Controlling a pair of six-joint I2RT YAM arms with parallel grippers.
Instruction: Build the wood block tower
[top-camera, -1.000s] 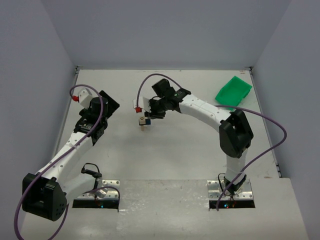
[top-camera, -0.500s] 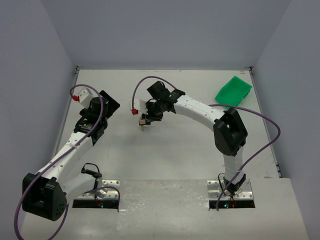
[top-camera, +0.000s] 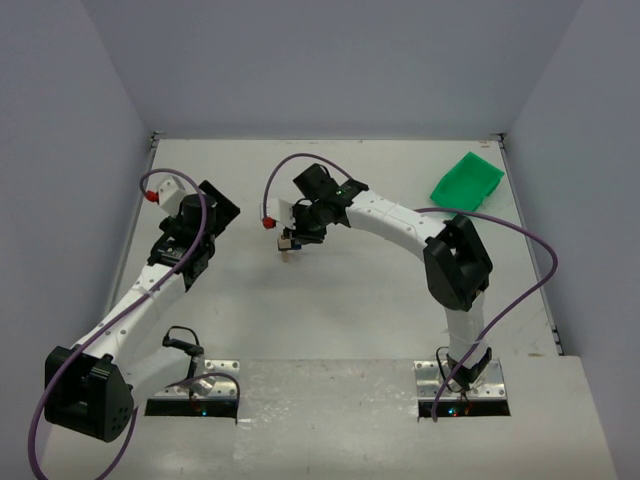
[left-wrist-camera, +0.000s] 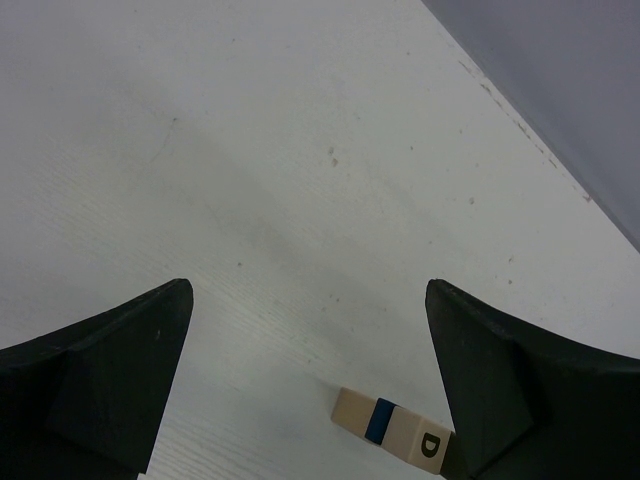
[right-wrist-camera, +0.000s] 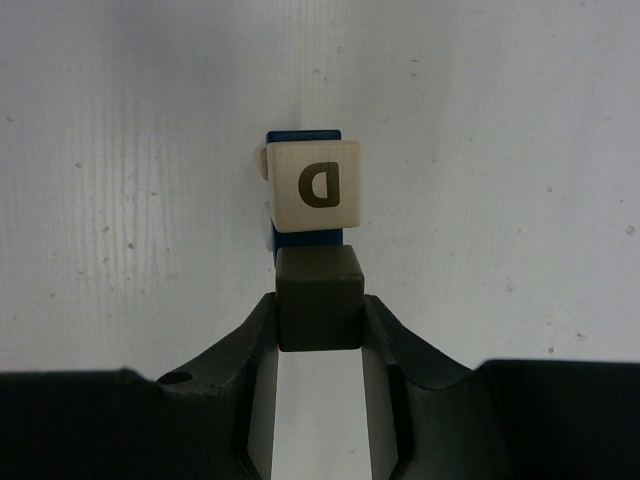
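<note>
The wood block tower (right-wrist-camera: 310, 187) stands mid-table: a tan block, a dark blue block, and a tan block marked D on top. In the left wrist view it (left-wrist-camera: 390, 423) shows low down, near the right finger. My right gripper (right-wrist-camera: 318, 310) is shut on a dark olive block (right-wrist-camera: 318, 298) and holds it just above the tower, offset towards the camera from the D block. In the top view the right gripper (top-camera: 292, 238) hides part of the tower (top-camera: 287, 254). My left gripper (top-camera: 213, 213) is open and empty, well to the tower's left; it also shows in its wrist view (left-wrist-camera: 308, 290).
A green plastic bin (top-camera: 467, 182) lies at the back right of the table (top-camera: 380, 300). Grey walls close in the left, back and right sides. Purple cables loop off both arms.
My right gripper has moved a little lower with the dark block, over the tower, and now hides the blue block in the top view. The left arm has not moved.
</note>
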